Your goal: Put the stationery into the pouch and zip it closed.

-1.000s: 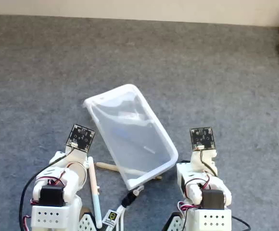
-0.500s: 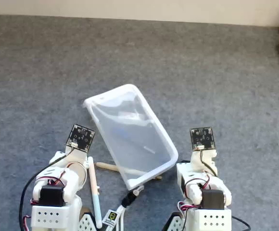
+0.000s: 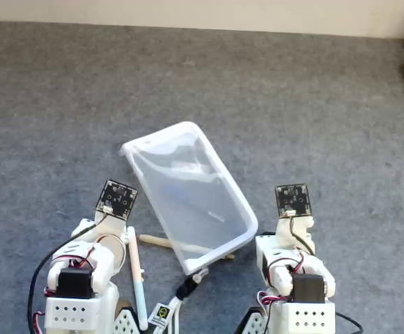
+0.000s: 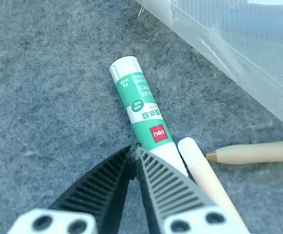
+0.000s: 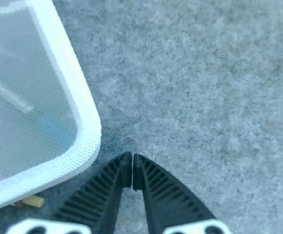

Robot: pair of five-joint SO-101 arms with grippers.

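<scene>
1. roughly at the middle of the table lies the pouch [image 3: 188, 195], a pale see-through mesh case with a white rim. it lies flat and slantwise, with one short end toward the far side and the other between the two arms.
2. faint shapes show through its mesh, a bluish patch and a whitish strip, too vague to name. whether its zip is open or shut cannot be told.
3. the glue stick [image 4: 141, 109], green and white with a red band, lies on the carpet just outside the pouch's long edge. its far end points past the pouch.
4. a pale pen [image 4: 200, 170] lies just beside the glue stick, and in the high view it runs along the inner side of the left arm.
5. a beige pencil [image 4: 258, 152] lies crosswise near the pen's end, and in the high view its other end passes under the pouch's near corner.
6. the left gripper [image 4: 134, 151] hangs low over the near end of the glue stick, its black ribbed fingers pressed together and holding nothing.
7. the right gripper [image 5: 131, 163] sits over bare carpet just beside the pouch's rounded corner, its fingers likewise pressed together and empty.
8. grey carpet [image 3: 292, 90] covers the table, and cables [image 3: 177, 299] trail between the two arm bases.
</scene>
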